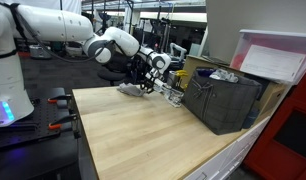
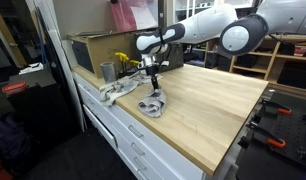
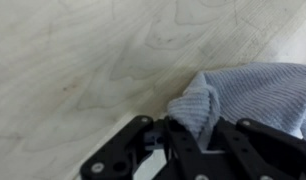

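Grey cloth (image 2: 151,103) on wooden table (image 2: 218,115), just right of metal cup (image 2: 107,71) and second rag (image 2: 120,90). Gripper (image 2: 151,85) directly above cloth, pointing down at a slant. Fingers (image 3: 128,150) pinching raised fold at cloth's left end; rest trails right in wrist view. Arm (image 2: 208,25) reaches in from right, elbow high.

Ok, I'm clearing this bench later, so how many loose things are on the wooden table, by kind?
Cloths: 2, the grey cloth pinched in the gripper and a pale cloth near the table edge
Metal cup: 1
Dark crate: 1
Yellow-handled tools: at least 1
Total: at least 5
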Tool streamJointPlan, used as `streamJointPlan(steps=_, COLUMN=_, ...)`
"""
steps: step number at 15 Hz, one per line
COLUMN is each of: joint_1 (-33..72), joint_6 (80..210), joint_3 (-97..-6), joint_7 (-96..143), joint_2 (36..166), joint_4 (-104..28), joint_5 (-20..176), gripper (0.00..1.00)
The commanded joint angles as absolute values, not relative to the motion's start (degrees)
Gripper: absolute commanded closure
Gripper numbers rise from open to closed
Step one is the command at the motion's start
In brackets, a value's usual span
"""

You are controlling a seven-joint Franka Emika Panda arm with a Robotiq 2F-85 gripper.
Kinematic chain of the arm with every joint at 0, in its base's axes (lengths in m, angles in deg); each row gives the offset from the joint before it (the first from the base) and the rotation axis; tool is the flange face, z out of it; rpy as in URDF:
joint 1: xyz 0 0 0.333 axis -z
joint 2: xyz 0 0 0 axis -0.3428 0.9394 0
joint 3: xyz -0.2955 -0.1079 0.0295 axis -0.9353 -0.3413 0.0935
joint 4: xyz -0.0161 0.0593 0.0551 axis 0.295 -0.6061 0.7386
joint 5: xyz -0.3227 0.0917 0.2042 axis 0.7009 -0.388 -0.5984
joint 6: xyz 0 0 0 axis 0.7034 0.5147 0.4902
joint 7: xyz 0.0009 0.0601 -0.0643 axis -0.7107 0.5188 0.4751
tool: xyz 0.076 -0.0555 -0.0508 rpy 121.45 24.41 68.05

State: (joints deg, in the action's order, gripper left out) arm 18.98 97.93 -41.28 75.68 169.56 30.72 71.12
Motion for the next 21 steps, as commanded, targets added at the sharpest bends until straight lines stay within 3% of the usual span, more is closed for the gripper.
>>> streamJointPlan(steps=1, joint_1=20.9, joint_6=99.5, joint_3=-43.3, joint_7=67.5, joint_2=169.5, joint_4=31.1, joint_5=71.5, gripper=0.97)
streamJointPlan(steps=14, joint_1=26.8, joint_6=96.8, joint_3=-50.7, joint_7=41.1, joint_2=169.4, joint_4=33.1, joint_5=76.8, gripper=0.97)
streamJointPlan(steps=15, joint_1=27.2, joint_6=96.5, joint_3=-50.9, joint_7=40.1, joint_2=169.4, joint_4=33.5, joint_5=76.9, gripper=0.63)
streamJointPlan(steps=16, joint_1=27.7, joint_6=96.9, joint_3=-50.7, joint_7=39.8, joint_2=169.4, joint_4=33.7, joint_5=76.9, gripper=0.62)
streamJointPlan(steps=21, joint_1=29.6, joint_6=99.3, joint_3=-49.1, joint_7=40.9, joint_2=167.7, joint_4=33.8, joint_5=75.5, gripper=0.26)
